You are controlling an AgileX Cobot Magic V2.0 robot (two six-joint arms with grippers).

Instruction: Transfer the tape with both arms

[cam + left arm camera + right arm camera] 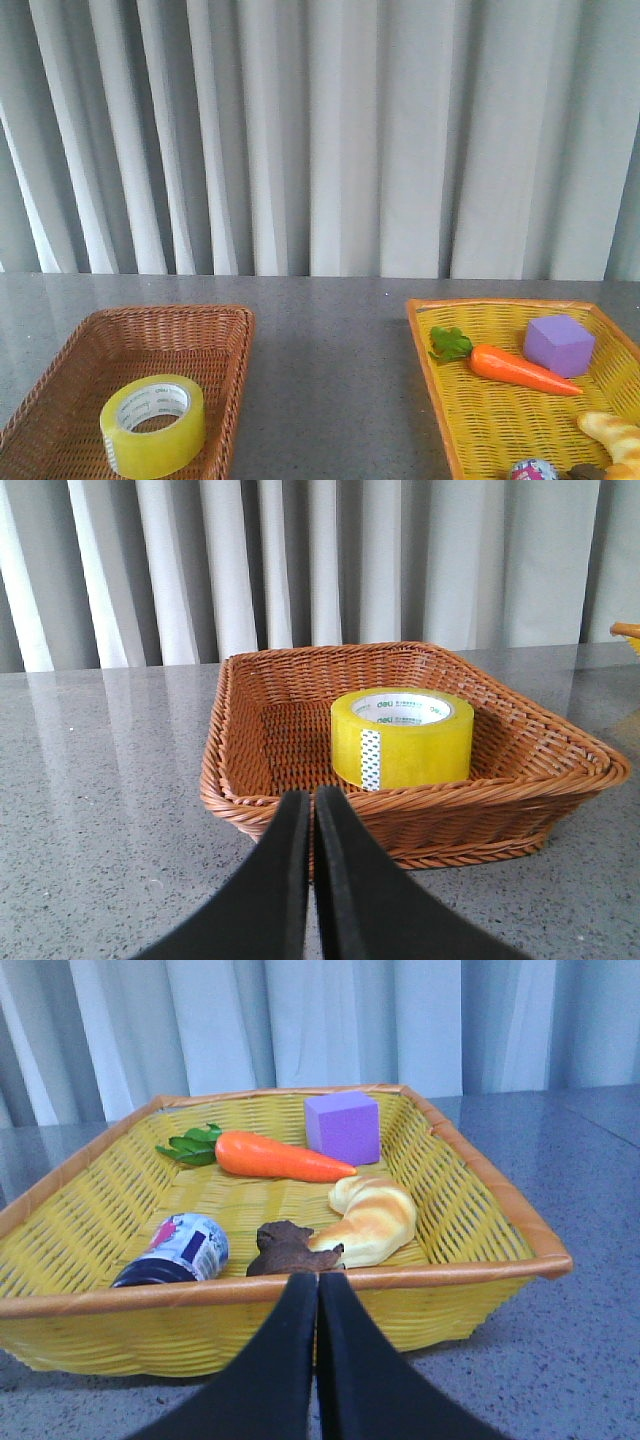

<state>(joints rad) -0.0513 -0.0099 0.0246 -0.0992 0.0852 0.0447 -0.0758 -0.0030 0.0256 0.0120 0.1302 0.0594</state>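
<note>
The yellow tape roll (153, 425) with a white printed core lies flat in the brown wicker basket (215, 330) at the front left. It also shows in the left wrist view (402, 738), inside that basket (250, 680). My left gripper (312, 800) is shut and empty, just outside the basket's near rim, apart from the tape. My right gripper (318, 1282) is shut and empty, in front of the yellow basket's near rim (250, 1292). Neither arm shows in the front view.
The yellow basket (440, 350) at the right holds a toy carrot (515, 368), a purple cube (558, 344), a bread piece (370, 1220), a small can (180, 1250) and a brown item (285, 1247). Grey speckled table (330, 380); white curtain behind.
</note>
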